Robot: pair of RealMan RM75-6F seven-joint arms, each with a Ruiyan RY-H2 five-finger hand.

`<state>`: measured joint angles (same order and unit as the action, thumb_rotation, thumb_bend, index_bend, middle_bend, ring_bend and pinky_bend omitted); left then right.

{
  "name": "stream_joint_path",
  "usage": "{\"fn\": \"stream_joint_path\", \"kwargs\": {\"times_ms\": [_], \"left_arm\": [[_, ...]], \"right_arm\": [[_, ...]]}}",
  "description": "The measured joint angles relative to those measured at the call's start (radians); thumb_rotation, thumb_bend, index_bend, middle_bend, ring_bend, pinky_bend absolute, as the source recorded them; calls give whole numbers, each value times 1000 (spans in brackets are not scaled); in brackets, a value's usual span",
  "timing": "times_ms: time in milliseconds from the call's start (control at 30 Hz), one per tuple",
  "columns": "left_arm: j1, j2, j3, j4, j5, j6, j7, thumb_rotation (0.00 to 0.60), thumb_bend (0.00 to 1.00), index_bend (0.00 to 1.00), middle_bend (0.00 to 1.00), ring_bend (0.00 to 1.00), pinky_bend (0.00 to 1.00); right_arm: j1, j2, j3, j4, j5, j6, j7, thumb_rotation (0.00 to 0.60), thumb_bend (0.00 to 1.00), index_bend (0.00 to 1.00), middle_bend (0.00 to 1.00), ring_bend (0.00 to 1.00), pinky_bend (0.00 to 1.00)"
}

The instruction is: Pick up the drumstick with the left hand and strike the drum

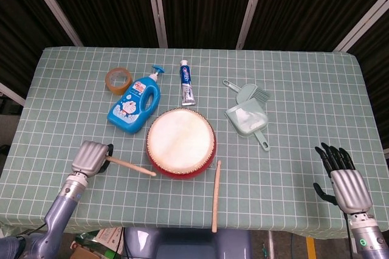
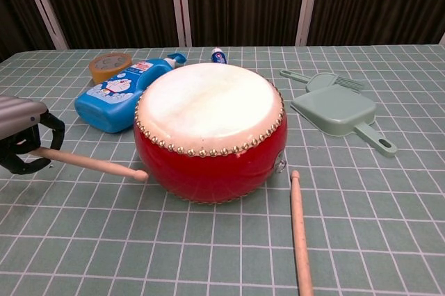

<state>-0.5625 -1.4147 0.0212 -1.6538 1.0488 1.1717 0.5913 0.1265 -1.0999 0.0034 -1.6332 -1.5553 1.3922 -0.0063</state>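
Now the left hand (image 1: 91, 158) grips a drumstick (image 1: 130, 166) low at the bench's (image 1: 304, 76) left front; the stick's tip points toward the drum (image 1: 180, 142), just beside its red wall and off the skin. A second stick (image 1: 215, 195) lies on the cloth right of the drum. Right hand (image 1: 346, 180) sits at the right front edge, empty, fingers spread. Behind the drum: tape roll (image 1: 118, 79), blue bottle (image 1: 137, 104), toothpaste tube (image 1: 186, 82), dustpan (image 1: 248, 118).
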Motion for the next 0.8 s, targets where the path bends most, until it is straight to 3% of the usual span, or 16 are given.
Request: {"fn": "stream_joint_path", "kwargs": {"times_ms": [133, 300, 567, 800], "left_arm": [[6, 4, 10, -3, -27, -5, 44, 600, 332, 560, 677, 736, 776], [12, 16, 12, -14, -72, -26, 59, 600, 209, 400, 472, 525, 594], [37, 73, -8, -64, -61, -13, -24, 600, 192, 246, 272, 325, 419], [117, 193, -2, -140, 62, 73, -201, 600, 184, 110, 109, 160, 249]], "right_arm": [[0, 0, -1, 0, -1, 0, 0, 600, 353, 0, 0, 0, 0], [1, 0, -1, 0, -1, -3, -2, 600, 354, 0, 0, 0, 0], [-1, 2, -2, 1, -1, 0, 1, 600, 353, 0, 0, 0, 0], [-1, 2, -2, 3, -4, 1, -4, 600, 353, 0, 0, 0, 0]]}}
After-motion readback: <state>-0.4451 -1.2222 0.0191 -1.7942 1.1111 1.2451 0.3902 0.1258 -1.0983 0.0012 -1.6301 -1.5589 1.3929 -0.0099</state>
